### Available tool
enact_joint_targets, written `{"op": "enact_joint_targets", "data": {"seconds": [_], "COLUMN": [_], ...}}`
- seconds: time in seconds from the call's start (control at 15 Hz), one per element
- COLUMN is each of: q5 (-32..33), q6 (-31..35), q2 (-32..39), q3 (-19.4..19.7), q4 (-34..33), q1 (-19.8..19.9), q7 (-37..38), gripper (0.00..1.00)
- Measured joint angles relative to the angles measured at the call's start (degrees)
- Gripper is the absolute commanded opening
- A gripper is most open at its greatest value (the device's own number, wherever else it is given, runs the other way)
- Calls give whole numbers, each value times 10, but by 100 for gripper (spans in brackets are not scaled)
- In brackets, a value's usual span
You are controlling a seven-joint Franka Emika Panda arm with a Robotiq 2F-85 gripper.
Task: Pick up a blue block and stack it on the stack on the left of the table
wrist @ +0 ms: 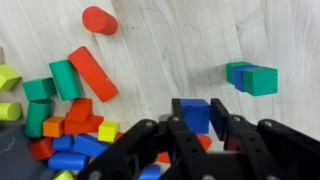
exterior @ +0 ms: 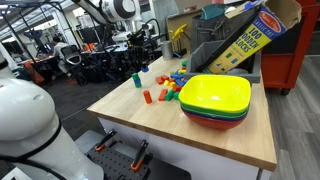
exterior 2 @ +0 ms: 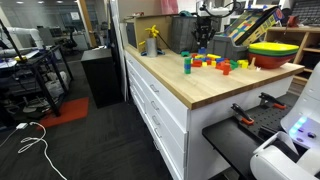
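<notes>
The gripper (wrist: 195, 128) is clamped on the blue block (wrist: 194, 112), pinching it from both sides. In the wrist view the stack (wrist: 250, 78) — a green, a blue and a green block — stands on the table (wrist: 180, 50) at two o'clock from it, apart, with a pile of coloured blocks (wrist: 70, 125) at nine o'clock

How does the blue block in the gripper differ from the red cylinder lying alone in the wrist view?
The blue block is blue and flat-sided; the red cylinder is red and round. The blue block sits between the fingers of the shut gripper, while the red cylinder lies free on the table. Both are small toy pieces.
</notes>
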State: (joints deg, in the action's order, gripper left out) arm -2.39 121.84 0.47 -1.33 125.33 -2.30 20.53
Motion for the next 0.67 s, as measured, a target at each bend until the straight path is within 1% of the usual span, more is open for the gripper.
{"op": "enact_joint_targets", "data": {"seconds": [0.4, 0.67], "q5": [0, 0], "q6": [-22, -26], "q2": [-24, -29], "q3": [-28, -41], "q4": [6, 5], "q1": [-15, -21], "q7": [47, 58], "gripper": [8, 8]}}
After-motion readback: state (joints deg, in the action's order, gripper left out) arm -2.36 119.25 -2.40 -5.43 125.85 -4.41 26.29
